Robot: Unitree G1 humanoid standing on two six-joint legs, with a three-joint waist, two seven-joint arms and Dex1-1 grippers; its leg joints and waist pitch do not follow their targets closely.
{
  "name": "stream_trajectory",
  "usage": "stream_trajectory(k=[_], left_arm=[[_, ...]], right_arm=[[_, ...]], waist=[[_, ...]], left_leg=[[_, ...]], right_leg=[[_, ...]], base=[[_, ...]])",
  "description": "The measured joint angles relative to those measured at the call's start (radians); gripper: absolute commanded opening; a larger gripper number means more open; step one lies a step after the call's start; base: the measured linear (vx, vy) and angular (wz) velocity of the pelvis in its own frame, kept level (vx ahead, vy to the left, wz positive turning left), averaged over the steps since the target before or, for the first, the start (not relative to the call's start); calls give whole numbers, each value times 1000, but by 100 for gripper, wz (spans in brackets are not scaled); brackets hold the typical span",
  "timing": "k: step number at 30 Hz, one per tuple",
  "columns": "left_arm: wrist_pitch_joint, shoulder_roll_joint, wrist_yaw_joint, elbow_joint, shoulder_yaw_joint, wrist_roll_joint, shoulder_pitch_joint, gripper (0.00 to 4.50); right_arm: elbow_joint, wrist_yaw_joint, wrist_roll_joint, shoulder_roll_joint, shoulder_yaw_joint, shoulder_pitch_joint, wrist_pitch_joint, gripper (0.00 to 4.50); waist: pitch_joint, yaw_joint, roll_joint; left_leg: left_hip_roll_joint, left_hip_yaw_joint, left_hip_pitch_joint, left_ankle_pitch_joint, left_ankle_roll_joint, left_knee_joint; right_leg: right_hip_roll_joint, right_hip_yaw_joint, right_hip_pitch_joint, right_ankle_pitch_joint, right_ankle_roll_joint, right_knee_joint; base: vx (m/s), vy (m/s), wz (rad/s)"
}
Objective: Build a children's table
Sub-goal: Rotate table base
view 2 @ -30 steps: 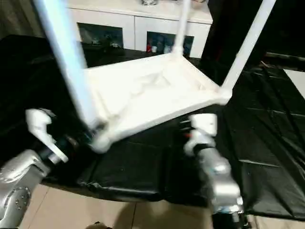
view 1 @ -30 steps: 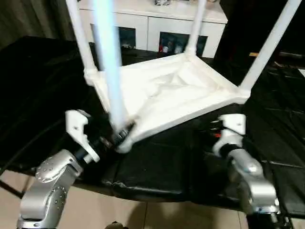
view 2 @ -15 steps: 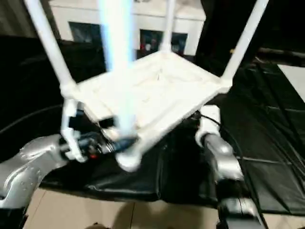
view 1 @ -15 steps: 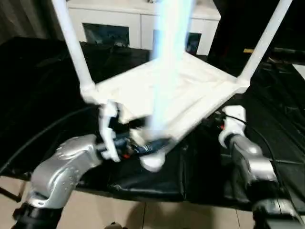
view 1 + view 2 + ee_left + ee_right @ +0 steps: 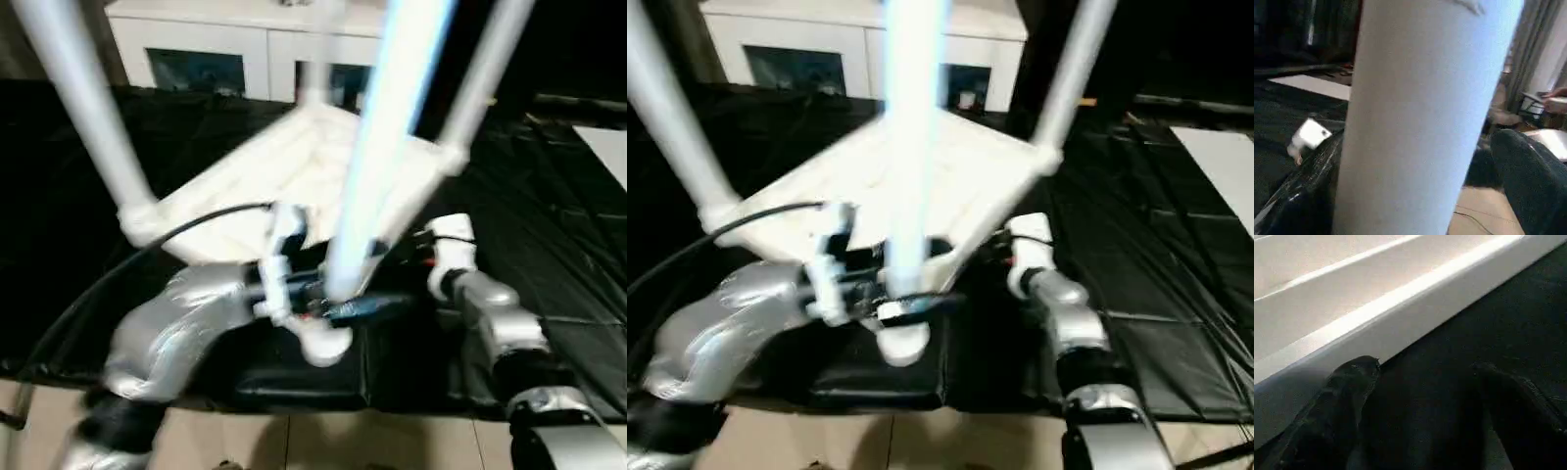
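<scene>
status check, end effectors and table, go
Left end effector on the near leg by its socket. Right end effector open at the tabletop edge, gripping nothing. Table upside down, four legs in. Nothing in the way.

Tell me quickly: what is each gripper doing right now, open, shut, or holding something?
Left gripper: closed around the nearest long white tapered round leg, near its socket.
Right gripper: open, holding nothing, beside the white plastic rectangular tabletop's edge.

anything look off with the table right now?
The table is upside down on the black sheet, all four legs up. It sits tilted, its near corner raised at the left gripper, not flat. No damage visible.
</scene>
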Motion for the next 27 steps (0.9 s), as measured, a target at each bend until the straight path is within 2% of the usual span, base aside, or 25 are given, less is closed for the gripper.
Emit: stream_trajectory(k=[3,7,11,14,17,19,22,24,27], left_arm=[[-42,-22,20,49,-17,51,-28,447],[-113,-79,72,180,-47,150,-84,447],[-196,-155,206,334,-63,255,-152,447],[-243,-209,285,400,-69,302,-184,447],[-302,-235,330,432,-73,340,-192,447],[-321,-238,341,442,-73,354,-199,447],[-338,-216,354,450,-58,363,-201,447],[-342,-176,316,409,-53,358,-193,447],[-323,-92,214,344,-49,330,-132,447]], right_arm=[[13,21,0,20,18,0,-15,384],[13,36,0,31,18,0,-20,384],[13,39,0,29,11,-1,-28,384],[13,37,0,30,7,0,-47,384],[13,22,-2,27,0,0,-79,384],[7,15,-1,27,-12,1,-95,384],[-79,18,22,29,-29,18,-111,384],[-146,31,48,21,-38,36,-120,384],[-240,62,67,-29,-57,56,-126,384]], waist=[[0,2,-1],[1,9,-1],[1,7,-1],[1,3,-1],[1,7,-1],[1,12,-1],[1,12,-1],[1,17,-1],[1,23,-1]], left_leg=[[0,0,1,0,0,0],[0,1,1,0,0,0],[0,1,0,1,1,0],[1,1,0,2,1,0],[2,1,-1,2,1,0],[2,1,-3,2,2,0],[2,2,-5,4,4,0],[2,2,-5,4,4,0],[3,2,-5,4,4,0]], right_leg=[[0,-1,0,1,-2,0],[-1,-1,1,2,-4,-1],[-1,-1,0,3,-4,-1],[0,-1,0,3,-4,-1],[0,-2,-2,3,-4,-1],[0,-2,-4,3,-4,0],[0,-2,-6,4,-5,1],[0,-2,-7,4,-5,1],[0,-2,-7,4,-5,1]], base=[[0,0,0],[0,0,0],[0,0,0],[0,0,0],[0,0,0],[0,0,0],[0,0,0],[0,0,0],[0,0,0]])
